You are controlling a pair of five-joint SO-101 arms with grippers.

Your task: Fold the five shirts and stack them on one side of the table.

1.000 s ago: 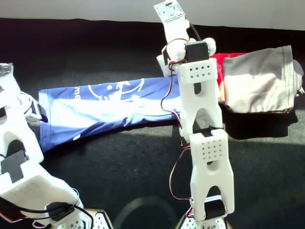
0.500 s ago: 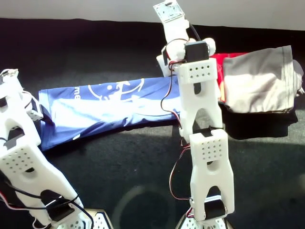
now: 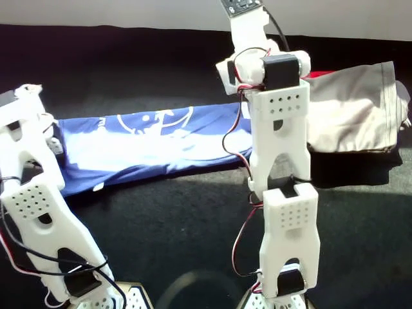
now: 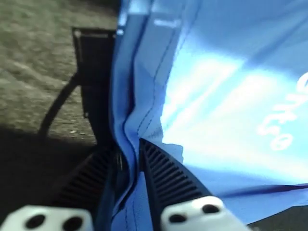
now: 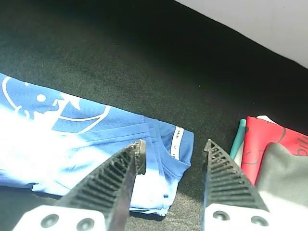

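Blue fabric dominates from where I stand: the blue shirt (image 3: 148, 145) lies folded into a long band on the black table (image 3: 161, 225). Its long axis runs crosswise in front of both arms, from the left arm's side toward the pile on the right. The end with the neck label (image 5: 177, 139) points at that pile, stopping just short of it. The other, broader end sits by the left arm.

The left gripper (image 4: 130, 154) is clenched on that broader end, with a ridge of blue hem pinched between its ribbed jaws. The right gripper (image 5: 174, 144) hangs spread wide above the label end, grasping nothing.

In the pile, a grey shirt (image 3: 354, 109) lies on a red shirt (image 5: 269, 144), with a teal edge (image 5: 237, 139) showing beside it.
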